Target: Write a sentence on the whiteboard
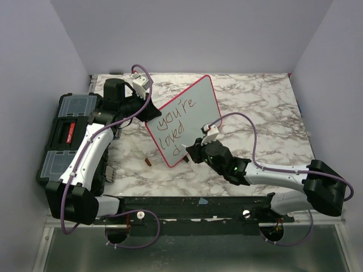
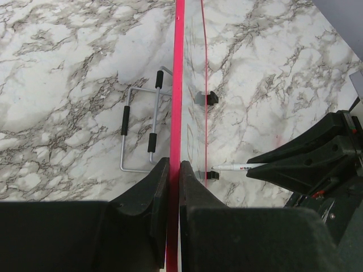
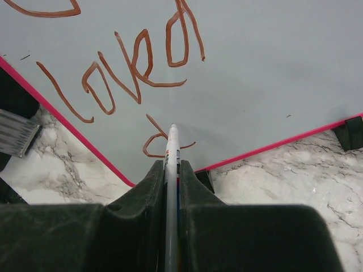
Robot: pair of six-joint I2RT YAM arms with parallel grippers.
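The whiteboard (image 1: 190,110) with a red-pink frame stands tilted on the marble table and reads "you're loved" in brown, with a further stroke below. My left gripper (image 1: 143,107) is shut on its left edge; in the left wrist view the red frame (image 2: 177,85) runs between the fingers. My right gripper (image 1: 193,148) is shut on a white marker (image 3: 171,150). The marker tip is just off the board (image 3: 255,68) by the lowest brown letter. The marker also shows in the left wrist view (image 2: 235,168).
A black toolbox (image 1: 68,133) with clear lids sits at the left. A wire stand (image 2: 142,133) lies on the table behind the board. A small brown cap (image 1: 148,162) lies near the board's lower corner. The marble table (image 1: 266,107) extends to the right.
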